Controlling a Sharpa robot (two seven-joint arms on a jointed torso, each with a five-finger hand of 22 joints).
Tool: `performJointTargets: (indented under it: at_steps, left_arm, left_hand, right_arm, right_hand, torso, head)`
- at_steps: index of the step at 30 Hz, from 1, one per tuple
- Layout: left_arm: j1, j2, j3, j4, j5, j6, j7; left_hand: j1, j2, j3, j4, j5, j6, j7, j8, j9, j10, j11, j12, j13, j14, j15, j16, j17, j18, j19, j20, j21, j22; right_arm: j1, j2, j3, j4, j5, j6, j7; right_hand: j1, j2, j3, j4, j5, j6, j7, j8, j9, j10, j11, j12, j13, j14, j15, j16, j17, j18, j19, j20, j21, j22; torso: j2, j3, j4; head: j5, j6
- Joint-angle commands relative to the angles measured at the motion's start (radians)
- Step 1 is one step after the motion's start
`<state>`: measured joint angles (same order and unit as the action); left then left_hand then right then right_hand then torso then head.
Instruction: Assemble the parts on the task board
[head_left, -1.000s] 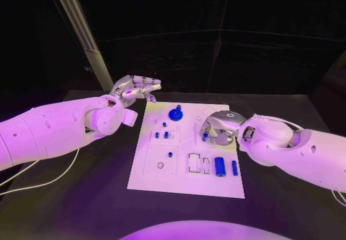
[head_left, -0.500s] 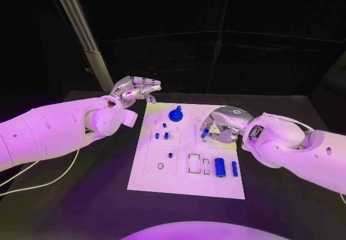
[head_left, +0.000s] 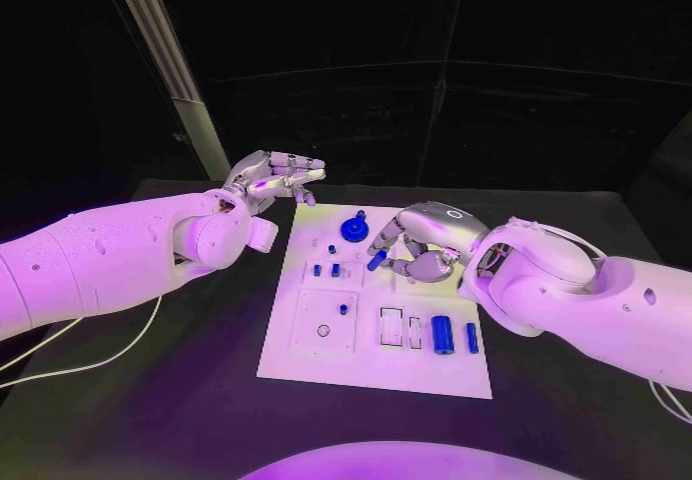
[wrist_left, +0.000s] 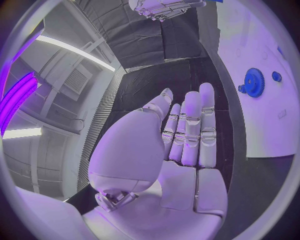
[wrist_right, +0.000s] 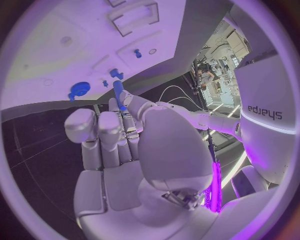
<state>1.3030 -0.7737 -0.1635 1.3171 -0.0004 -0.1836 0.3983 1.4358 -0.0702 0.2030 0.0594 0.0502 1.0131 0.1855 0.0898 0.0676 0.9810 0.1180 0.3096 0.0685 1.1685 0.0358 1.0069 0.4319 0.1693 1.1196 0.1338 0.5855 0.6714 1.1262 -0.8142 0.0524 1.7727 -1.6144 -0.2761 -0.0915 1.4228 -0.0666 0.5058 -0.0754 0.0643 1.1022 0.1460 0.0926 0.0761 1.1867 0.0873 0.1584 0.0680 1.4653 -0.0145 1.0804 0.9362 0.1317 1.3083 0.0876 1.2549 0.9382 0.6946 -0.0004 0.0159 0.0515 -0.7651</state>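
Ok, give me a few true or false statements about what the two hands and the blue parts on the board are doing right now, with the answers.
1. The right hand holds a small blue peg above the task board. True.
2. The left hand grips the blue gear. False: it holds nothing and hangs off the board's far left corner.
3. The blue gear sits at the board's far end. True.
4. Two blue cylinders lie at the board's near left corner. False: they lie at the near right.

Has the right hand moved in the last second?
Yes. The right hand, holding a blue peg, went left across the white board, toward the blue gear.
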Motion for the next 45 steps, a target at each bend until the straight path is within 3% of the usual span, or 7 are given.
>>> performJointTargets:
  at_steps: [1, 7, 11, 18, 24, 31, 45]
  left_arm:
    - [0.002, 0.002, 0.001, 0.000, 0.003, 0.011, 0.005]
    - [0.002, 0.005, 0.001, 0.000, 0.003, 0.010, 0.006]
    - [0.002, 0.008, 0.001, 0.000, 0.003, 0.010, 0.006]
    - [0.002, 0.013, 0.001, 0.000, 0.003, 0.011, 0.007]
    - [0.002, 0.016, 0.001, -0.003, 0.003, 0.011, 0.007]
    - [0.002, 0.018, 0.001, -0.004, 0.003, 0.012, 0.007]
    - [0.002, 0.019, 0.001, -0.005, 0.003, 0.013, 0.007]
  left_hand:
    - [-0.002, 0.006, 0.005, 0.002, 0.004, -0.001, 0.004, 0.001, -0.001, -0.002, 0.005, 0.004, -0.001, -0.002, 0.001, -0.007, -0.001, 0.013, 0.007, 0.002, -0.004, -0.001]
    - [-0.002, 0.006, 0.005, 0.002, 0.004, -0.001, 0.004, 0.001, -0.001, -0.002, 0.005, 0.004, -0.001, -0.002, 0.001, -0.007, -0.001, 0.013, 0.007, 0.002, -0.004, -0.001]
    - [-0.001, 0.006, 0.006, 0.001, 0.004, -0.001, 0.005, 0.002, -0.001, -0.003, 0.005, 0.005, -0.001, -0.002, 0.001, -0.007, -0.001, 0.013, 0.008, 0.002, -0.004, -0.002]
    - [0.001, 0.007, 0.007, 0.000, 0.004, -0.001, 0.005, 0.002, -0.001, -0.003, 0.005, 0.005, -0.001, -0.002, 0.001, -0.007, -0.002, 0.013, 0.008, 0.002, -0.005, -0.002]
    - [0.001, 0.007, 0.007, 0.000, 0.004, -0.001, 0.005, 0.002, -0.001, -0.003, 0.005, 0.005, -0.001, -0.002, 0.001, -0.007, -0.002, 0.013, 0.008, 0.002, -0.005, -0.002]
    - [0.001, 0.007, 0.007, 0.000, 0.004, -0.001, 0.005, 0.002, -0.001, -0.003, 0.005, 0.005, -0.001, -0.002, 0.001, -0.007, -0.002, 0.013, 0.008, 0.002, -0.005, -0.002]
    - [0.001, 0.007, 0.007, 0.000, 0.004, -0.001, 0.005, 0.002, -0.001, -0.003, 0.005, 0.005, -0.001, -0.002, 0.001, -0.007, -0.002, 0.013, 0.008, 0.002, -0.005, -0.002]
  right_arm:
    - [0.002, 0.036, -0.001, -0.010, 0.031, 0.000, 0.032]
    - [-0.005, 0.116, -0.032, -0.027, 0.029, 0.028, 0.051]
    - [-0.017, 0.166, -0.050, -0.042, 0.003, 0.058, 0.056]
    - [-0.028, 0.211, -0.073, -0.075, -0.063, 0.112, 0.037]
    - [-0.040, 0.229, -0.079, -0.093, -0.091, 0.143, 0.030]
    - [-0.048, 0.242, -0.080, -0.109, -0.113, 0.179, 0.022]
    - [-0.055, 0.257, -0.081, -0.128, -0.169, 0.192, 0.005]
  right_hand:
    - [0.004, -0.005, 0.007, 0.002, 0.008, 0.005, 0.002, -0.001, -0.001, 0.018, -0.014, -0.004, 0.001, 0.015, -0.001, 0.006, 0.002, -0.014, 0.008, -0.001, 0.005, 0.001]
    - [0.001, -0.005, 0.011, 0.001, 0.013, 0.002, 0.004, -0.004, -0.002, 0.016, -0.013, -0.009, 0.001, 0.015, 0.000, 0.010, 0.005, -0.014, 0.007, 0.000, 0.007, 0.002]
    - [0.000, -0.006, 0.013, 0.000, 0.015, 0.000, 0.005, -0.006, -0.003, 0.014, -0.012, -0.012, 0.000, 0.015, 0.001, 0.010, 0.004, -0.014, 0.006, 0.000, 0.007, 0.001]
    - [-0.005, -0.008, 0.015, 0.000, 0.014, -0.006, 0.007, -0.010, -0.004, 0.009, -0.009, -0.018, -0.001, 0.013, 0.003, 0.009, 0.002, -0.014, 0.003, 0.002, 0.007, -0.001]
    - [-0.005, -0.008, 0.015, 0.000, 0.014, -0.006, 0.007, -0.010, -0.004, 0.009, -0.009, -0.018, 0.000, 0.013, 0.003, 0.009, 0.002, -0.014, 0.003, 0.002, 0.006, -0.001]
    - [-0.008, -0.009, 0.015, 0.001, 0.013, -0.004, 0.007, -0.009, -0.004, 0.010, -0.009, -0.019, 0.000, 0.013, 0.003, 0.011, 0.003, -0.014, 0.003, 0.002, 0.007, 0.000]
    - [-0.010, -0.008, 0.015, 0.002, 0.013, -0.003, 0.007, -0.009, -0.004, 0.011, -0.009, -0.020, 0.000, 0.013, 0.004, 0.011, 0.003, -0.014, 0.003, 0.003, 0.008, 0.000]
  torso:
    - [0.000, -0.0006, 0.0001]
    - [0.002, -0.0008, 0.0013]
    - [0.000, -0.0006, -0.0016]
    - [0.000, -0.0012, -0.0013]
    - [0.001, 0.0013, -0.0004]
    - [0.001, 0.0015, -0.0009]
    - [0.000, 0.0009, -0.0013]
  head:
    - [0.011, -0.005]
    - [0.019, -0.010]
    - [0.025, -0.013]
    - [0.025, -0.015]
    - [0.028, -0.017]
    - [0.027, -0.020]
    - [0.028, -0.025]
